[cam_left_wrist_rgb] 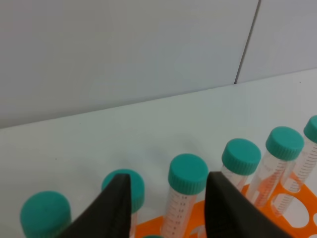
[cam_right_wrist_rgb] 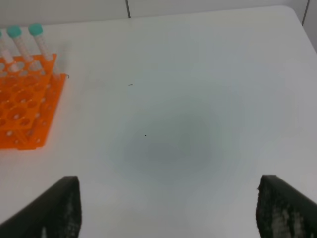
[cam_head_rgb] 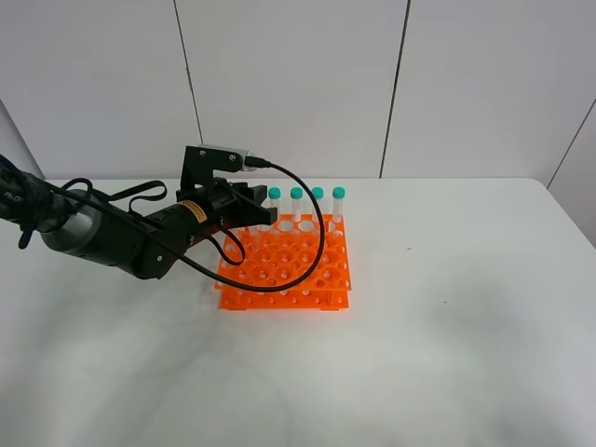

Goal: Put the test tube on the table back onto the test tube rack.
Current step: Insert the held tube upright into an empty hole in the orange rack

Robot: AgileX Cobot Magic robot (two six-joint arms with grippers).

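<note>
Left tool [cam_left_wrist_rgb: 166,196] over rack's [cam_head_rgb: 289,265] second row from the back, jaws narrowly parted around a seated tube [cam_left_wrist_rgb: 185,191], seemingly letting go. Right tool [cam_right_wrist_rgb: 168,203] wide, empty, over bare counter [cam_head_rgb: 447,326]. Risk: lifting away crooked, a finger could snag the neighbouring cap [cam_left_wrist_rgb: 126,188], tipping tubes.

Rack [cam_head_rgb: 296,270]: bright orange plastic, two-tiered, top a grid of round holes; sits flat on white table [cam_head_rgb: 447,354], left of its centre. Tubes: clear, teal screw caps, upright in rack's two far rows. One tube [cam_left_wrist_rgb: 185,191] stands in the rack, graduations visible on its wall, neighbours close on either side. No tube seen lying beside the rack.
</note>
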